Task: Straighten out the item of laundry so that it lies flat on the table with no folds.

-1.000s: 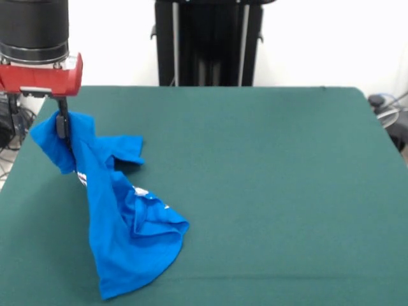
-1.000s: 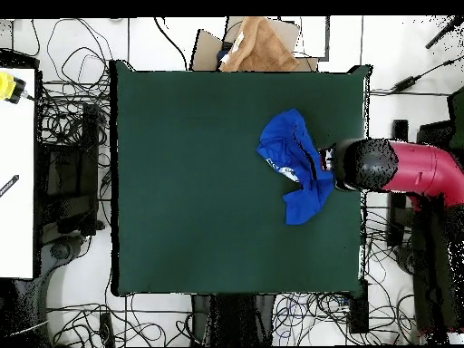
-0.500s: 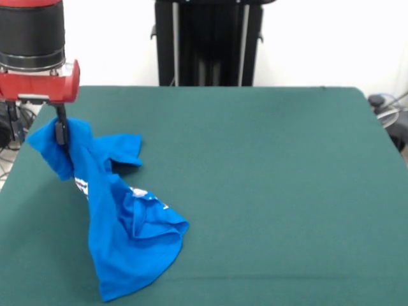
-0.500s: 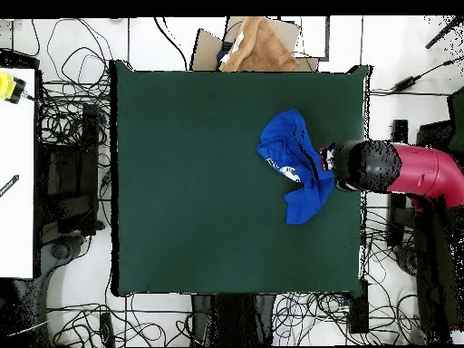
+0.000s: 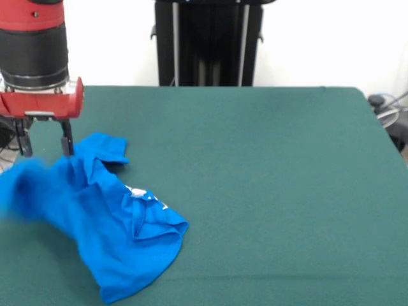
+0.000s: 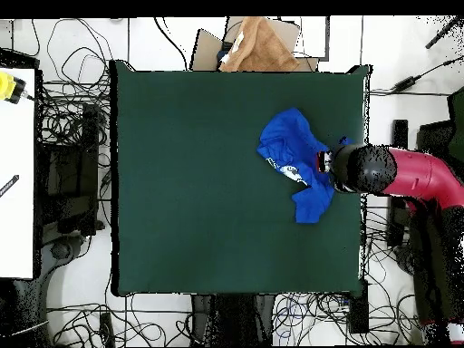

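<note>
The item of laundry [image 5: 108,220], a bright blue T-shirt with a bit of white print showing, lies crumpled and folded on the green table [image 5: 268,178] near its left front corner. Its left part is blurred in motion, dropping beside the table edge. My gripper [image 5: 44,143] hangs just above the shirt's upper end, open, its two dark fingers [image 5: 65,141] apart with nothing between them. From above, the shirt [image 6: 292,163] sits near the right edge of the table [image 6: 199,181], and the red arm [image 6: 403,177] covers the gripper.
A brown cloth on a cardboard box [image 6: 256,47] lies past the table's top edge in the overhead view. A white bench [image 6: 16,172] stands at the left. Cables [image 6: 63,136] cover the floor all round the table.
The gripper has opened and let go of the shirt's corner. The lifted part of the shirt is falling towards the table and the gripper has moved down slightly.
</note>
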Tool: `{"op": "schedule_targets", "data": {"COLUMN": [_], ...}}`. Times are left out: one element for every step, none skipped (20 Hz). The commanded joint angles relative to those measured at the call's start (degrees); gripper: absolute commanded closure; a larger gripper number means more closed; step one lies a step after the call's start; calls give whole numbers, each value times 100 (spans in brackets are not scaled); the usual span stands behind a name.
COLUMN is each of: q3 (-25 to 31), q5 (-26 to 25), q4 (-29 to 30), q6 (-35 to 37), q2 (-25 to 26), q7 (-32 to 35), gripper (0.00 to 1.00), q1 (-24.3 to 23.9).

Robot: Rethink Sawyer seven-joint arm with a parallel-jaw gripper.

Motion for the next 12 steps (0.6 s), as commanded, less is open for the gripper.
{"op": "schedule_targets", "data": {"q3": [286,278,269,260,253,260,276,294,290,288,289,282], "q5": [-276,-309,-343,-377,-416,-448,-467,-478,-494,-506,-504,-504], "q4": [402,380,388,395,412,409,394,368,376,379,358,355], "q6": [-363,-406,-466,-526,-602,-682,-728,-757,-810,-854,-864,-887], "q2": [306,350,380,410,424,466,527,591,623,641,667,690], "q7": [-725,-717,-694,-672,-642,-646,-684,-726,-735,-736,-750,-754], "gripper": [0,0,0,0,0,0,0,0,0,0,0,0], "q1": [230,251,267,284,299,288,262,241,218,210,212,215]}}
